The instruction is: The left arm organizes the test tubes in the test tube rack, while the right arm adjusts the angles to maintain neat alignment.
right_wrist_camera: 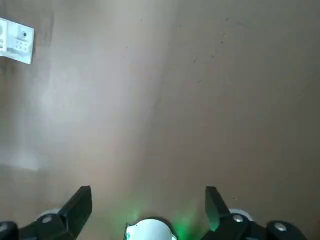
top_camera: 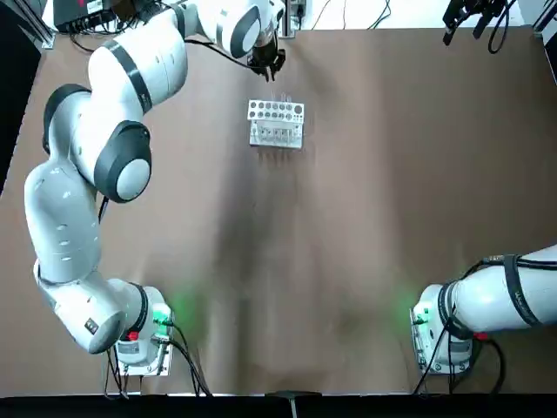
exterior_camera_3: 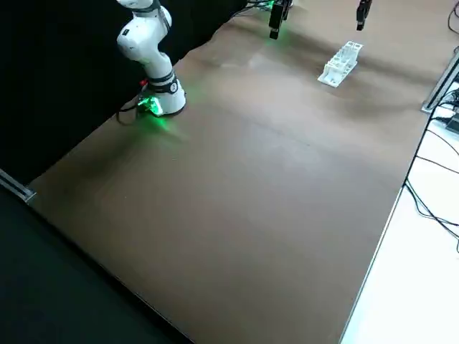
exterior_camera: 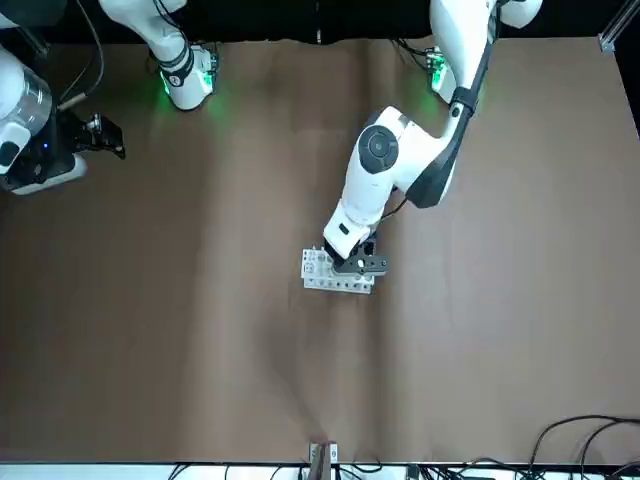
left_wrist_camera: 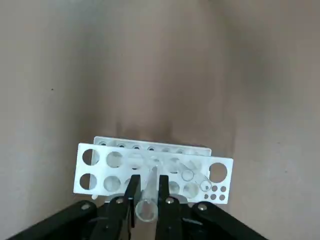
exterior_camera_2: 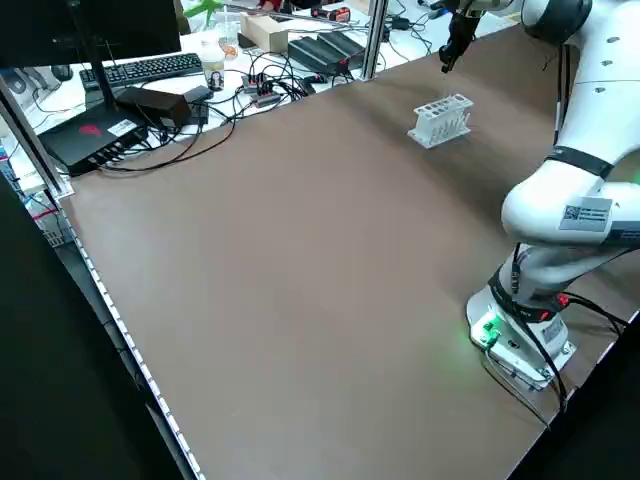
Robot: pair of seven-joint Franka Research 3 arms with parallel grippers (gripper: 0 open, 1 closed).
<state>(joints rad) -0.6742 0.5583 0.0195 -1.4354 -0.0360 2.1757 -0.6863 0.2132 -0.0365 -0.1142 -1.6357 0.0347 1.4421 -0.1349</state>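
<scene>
On the brown table (top_camera: 365, 226), the small white rectangular two-tier test tube rack (top_camera: 276, 123) stands toward the far edge, several thin clear glass test tubes (left_wrist_camera: 192, 175) in its holes. Just beyond and above it, the cable-free left gripper (left_wrist_camera: 146, 192) pinches another clear tube (left_wrist_camera: 148, 197). The right gripper (right_wrist_camera: 148, 200) hangs spread wide at the far right corner.

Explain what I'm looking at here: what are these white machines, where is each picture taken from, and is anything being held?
Two white robot arms share a brown table. Pictures: overhead, across the table, each side, and each wrist. The left arm reaches over a white test tube rack, its left pincer shut on a clear test tube above the holes; more tubes stand in the rack. The right arm stays back, its right pincer open, holding nothing, far from the rack.
</scene>
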